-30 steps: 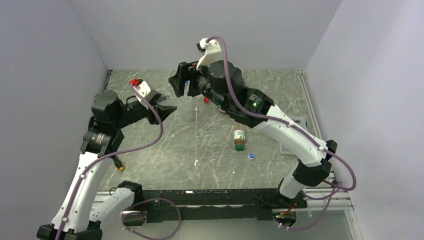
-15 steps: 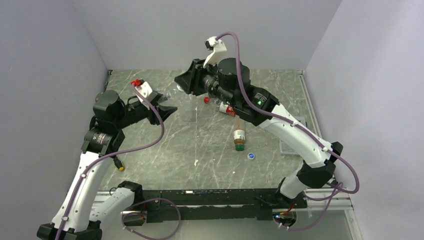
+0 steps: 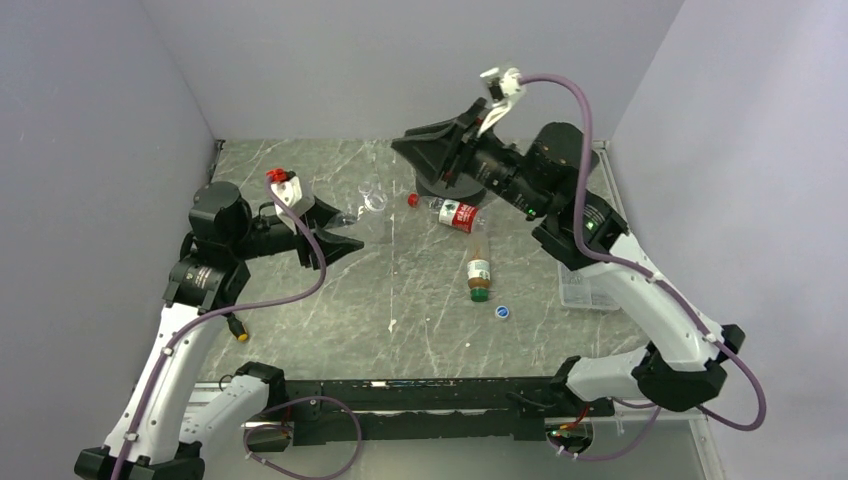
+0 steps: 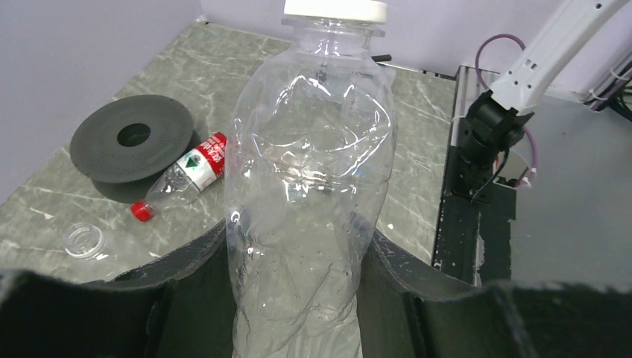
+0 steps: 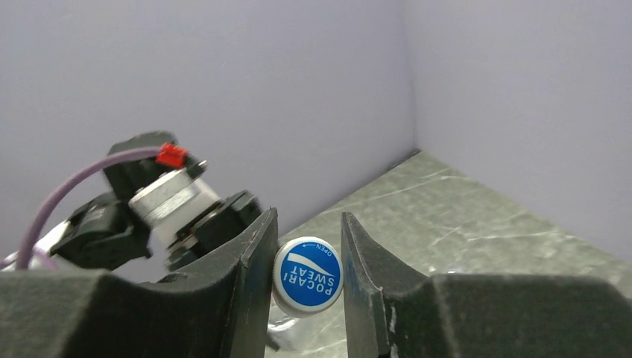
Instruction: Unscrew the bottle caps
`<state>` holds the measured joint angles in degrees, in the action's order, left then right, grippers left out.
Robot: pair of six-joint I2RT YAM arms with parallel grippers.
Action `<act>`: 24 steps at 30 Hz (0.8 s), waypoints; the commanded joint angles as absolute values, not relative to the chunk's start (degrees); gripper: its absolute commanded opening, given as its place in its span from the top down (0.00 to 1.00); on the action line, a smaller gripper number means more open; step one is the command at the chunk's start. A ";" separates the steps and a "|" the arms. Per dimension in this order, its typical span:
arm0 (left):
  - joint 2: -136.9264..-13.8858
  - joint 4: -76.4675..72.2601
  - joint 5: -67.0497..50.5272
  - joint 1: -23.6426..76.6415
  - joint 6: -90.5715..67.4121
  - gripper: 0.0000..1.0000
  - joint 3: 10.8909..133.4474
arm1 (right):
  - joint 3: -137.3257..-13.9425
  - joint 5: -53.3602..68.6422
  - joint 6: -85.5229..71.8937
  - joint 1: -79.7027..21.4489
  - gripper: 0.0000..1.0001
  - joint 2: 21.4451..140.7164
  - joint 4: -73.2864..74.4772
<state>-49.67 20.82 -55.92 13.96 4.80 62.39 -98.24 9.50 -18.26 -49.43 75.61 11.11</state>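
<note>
Right now my right gripper (image 5: 307, 239) is pinched on a blue cap (image 5: 307, 274), one finger on each side of its rim. Its printed face is turned to my wrist camera, and I hold it high over the back of the table (image 3: 400, 290). I judge the cap light, hard and smooth on top, so the side wall is the only sound place to hold it, and an off-centre squeeze could shoot it out. My left gripper (image 4: 298, 268) is clamped round the lower body of a clear bottle (image 4: 309, 186), whose neck points away from my wrist. A white piece (image 4: 335, 9) at the neck runs off the picture, so I cannot tell whether it is a cap or only a collar. The bottle looks empty, thin and creased. It should buckle and slip under a hard squeeze, while the neck is the stiff part. Below my right gripper lie a black disc (image 4: 134, 138) and a red-label bottle (image 3: 452, 212), red cap on. Nearer me lie a brown bottle (image 3: 479, 272) and a loose cap (image 3: 502, 312). Bare marble lies open between my arms; the back wall is near my right gripper, and a clear tray (image 3: 585, 292) sits under that arm.
</note>
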 commanded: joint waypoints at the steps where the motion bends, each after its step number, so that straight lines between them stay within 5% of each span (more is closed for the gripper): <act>1: -47.72 19.49 -60.66 13.89 4.05 0.52 61.99 | -92.70 -5.32 -15.05 -48.69 0.90 73.32 14.48; 11: -46.14 17.30 -60.90 13.89 2.53 0.52 59.44 | -55.07 -18.00 -21.98 -48.60 0.92 67.46 13.40; 24: -45.18 17.52 -59.64 13.85 2.41 0.52 58.82 | -38.65 -20.85 -26.46 -52.58 0.91 75.72 0.56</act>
